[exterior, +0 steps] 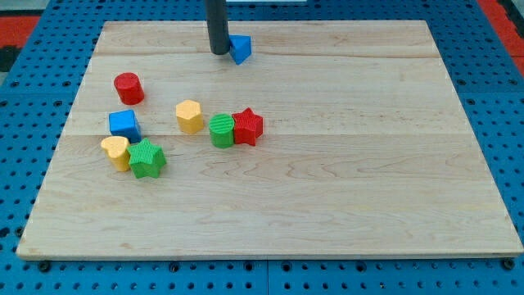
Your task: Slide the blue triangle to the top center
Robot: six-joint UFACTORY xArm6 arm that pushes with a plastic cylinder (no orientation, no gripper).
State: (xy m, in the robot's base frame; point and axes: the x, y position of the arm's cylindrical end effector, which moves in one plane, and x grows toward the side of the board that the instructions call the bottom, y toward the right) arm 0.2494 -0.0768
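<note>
The blue triangle (241, 48) lies near the top edge of the wooden board (344, 180), a little left of the centre. My tip (219, 52) stands right against the triangle's left side, touching or almost touching it. The rod rises out of the view's top.
A red cylinder (128, 88), a blue cube (124, 124), a yellow heart-shaped block (116, 152) and a green star (146, 158) sit at the left. A yellow hexagon (189, 116), a green cylinder (221, 130) and a red star (247, 126) sit near the middle-left.
</note>
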